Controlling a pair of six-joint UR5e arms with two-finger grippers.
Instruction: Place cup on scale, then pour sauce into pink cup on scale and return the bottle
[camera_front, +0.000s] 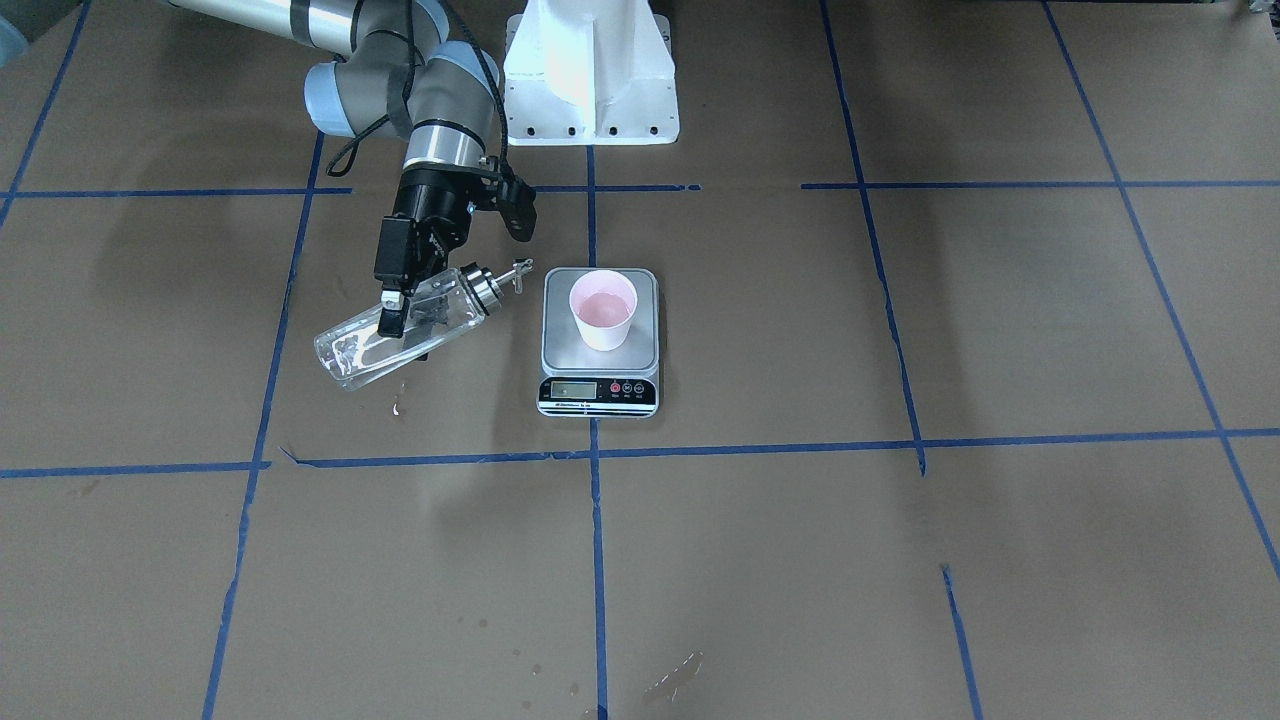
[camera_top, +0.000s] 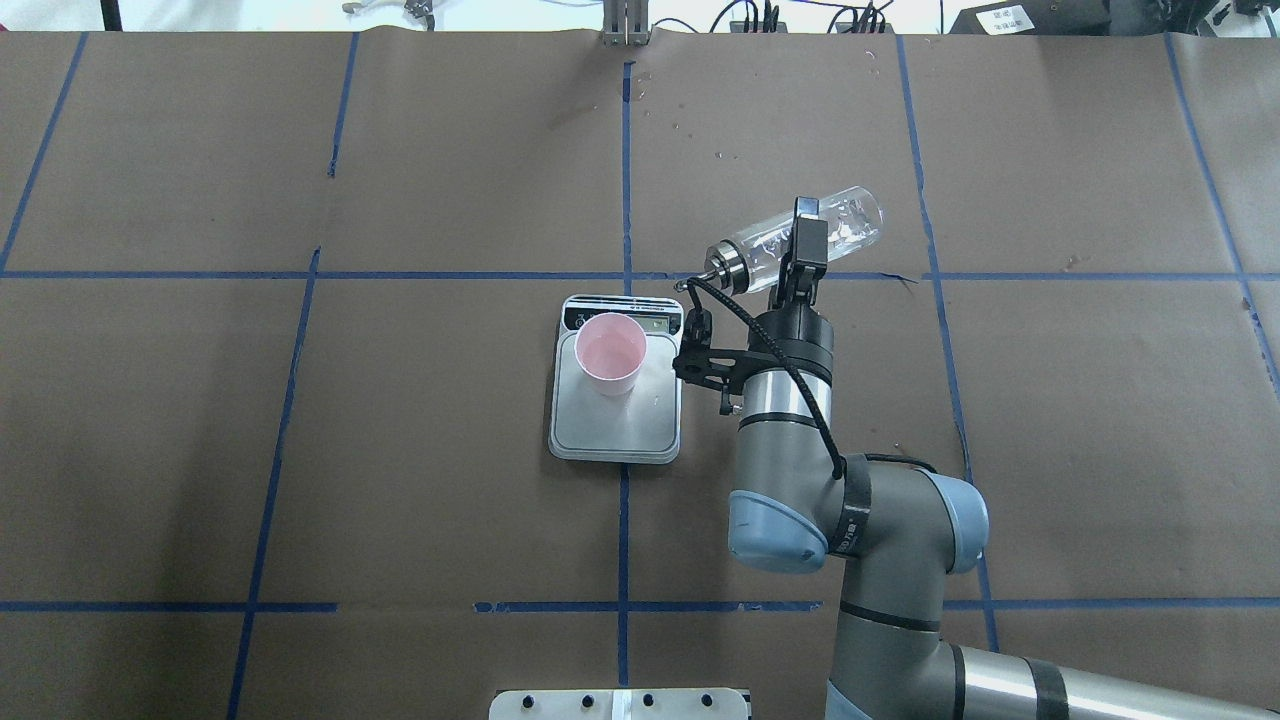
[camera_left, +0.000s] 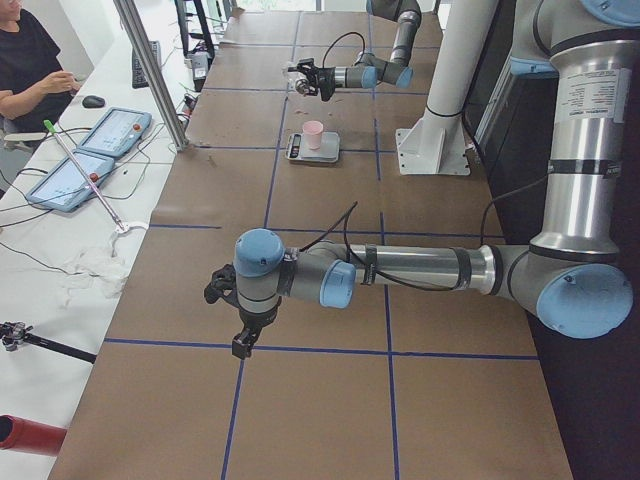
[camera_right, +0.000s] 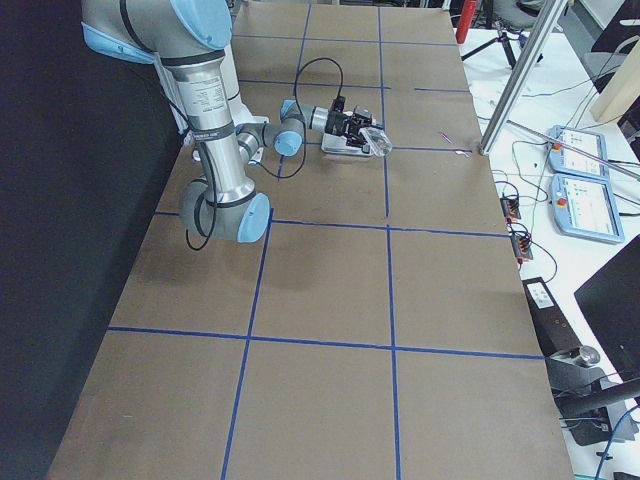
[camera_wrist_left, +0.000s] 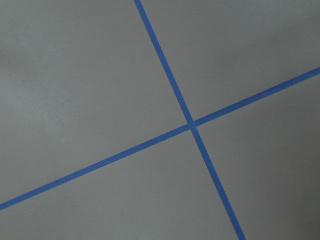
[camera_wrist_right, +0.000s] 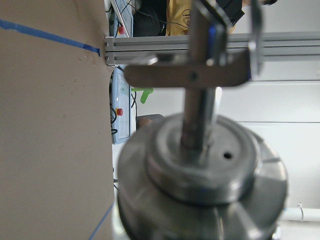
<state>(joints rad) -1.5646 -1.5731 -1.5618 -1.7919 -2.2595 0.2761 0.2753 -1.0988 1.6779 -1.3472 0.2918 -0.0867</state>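
Note:
The pink cup (camera_front: 603, 310) stands upright on the silver platform of the scale (camera_front: 560, 352), with a pale liquid surface inside it. My right gripper (camera_front: 400, 318) is shut on the clear glass bottle (camera_front: 350, 352) and holds it tilted well over, above the table beside the scale. Its metal spout (camera_front: 518, 272) points toward the scale and stops short of the cup. The overhead view shows the cup (camera_top: 610, 352), scale (camera_top: 620, 432), bottle (camera_top: 852, 218) and right gripper (camera_top: 805, 245). The collar and spout (camera_wrist_right: 200, 165) fill the right wrist view. My left gripper (camera_left: 243, 343) hovers far from the scale; it is empty, but I cannot tell whether it is open or shut.
A few wet drops (camera_front: 397, 405) lie on the brown paper under the bottle. The white robot base (camera_front: 590, 70) stands behind the scale. Blue tape lines grid the table. An operator (camera_left: 30, 60) sits at the side desk with tablets.

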